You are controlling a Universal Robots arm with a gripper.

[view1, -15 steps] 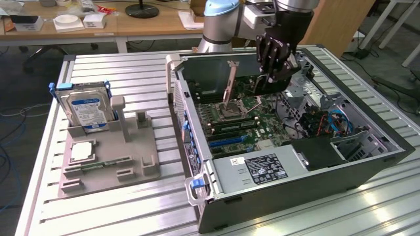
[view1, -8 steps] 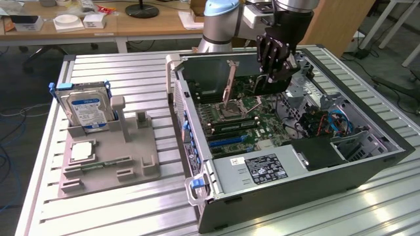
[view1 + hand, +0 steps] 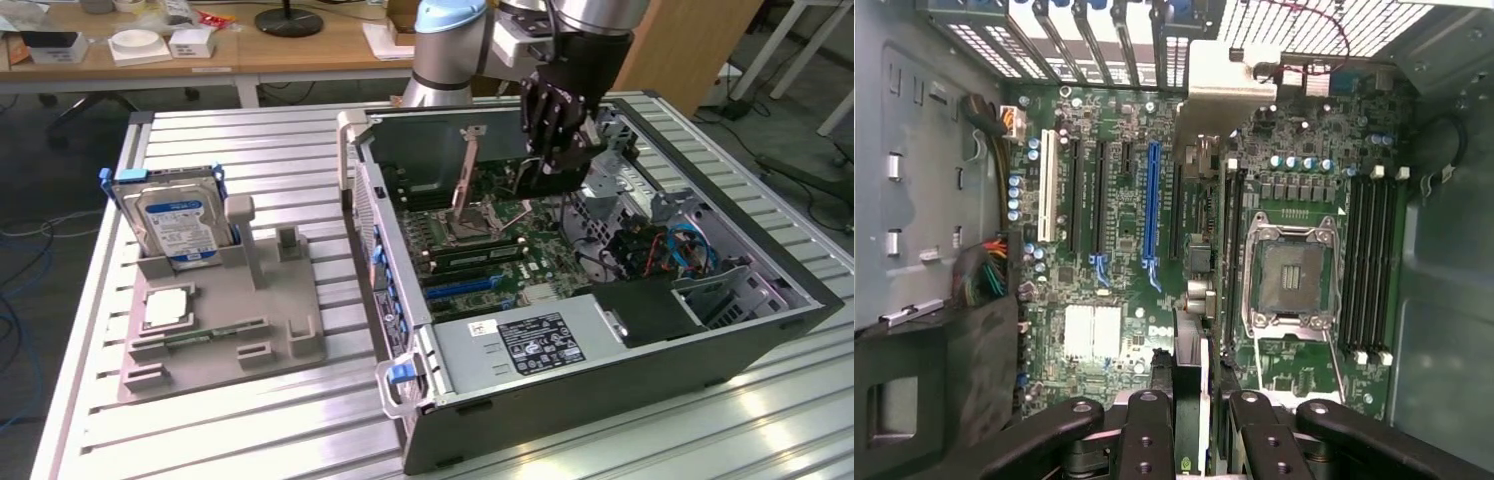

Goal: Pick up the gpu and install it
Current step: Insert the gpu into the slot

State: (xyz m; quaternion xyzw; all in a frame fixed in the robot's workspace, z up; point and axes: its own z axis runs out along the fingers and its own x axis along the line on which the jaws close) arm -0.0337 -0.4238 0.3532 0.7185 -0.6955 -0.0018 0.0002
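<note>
A: Exterior view first. Where does the arm stand?

B: The gripper (image 3: 558, 150) hangs inside the open computer case (image 3: 747, 330), pointing down over the motherboard (image 3: 494, 250). The gpu (image 3: 545, 182) is clamped between its fingers and held on edge. It is a dark card just past the CPU socket (image 3: 474, 222), toward the exterior view's right.

A: Seated in a slot?

B: No. Its lower edge is still well above the board.

A: Outside the case?

B: On the exterior view's left, a grey holder tray (image 3: 267, 330) rests on the slatted table (image 3: 214, 440). The hard drive (image 3: 174, 220), which has a blue label, stands upright in the tray, well apart from the gripper.

A: Wrist view.

B: The gripper (image 3: 1192, 405) has its jaws partly closed, and the black fingers (image 3: 1149, 425) press the gpu (image 3: 1197, 258) from both sides. The card is seen edge-on, running away from the camera to its silver bracket (image 3: 1224, 95) near the case's slotted rear wall.

A: Position over the board?

B: The card lies alongside the blue slot (image 3: 1151, 205), between that slot and the CPU socket (image 3: 1291, 275). The white slot (image 3: 1045, 185) is further off, beyond the blue one. The RAM slots (image 3: 1374, 265) lie on the far side of the socket.
</note>
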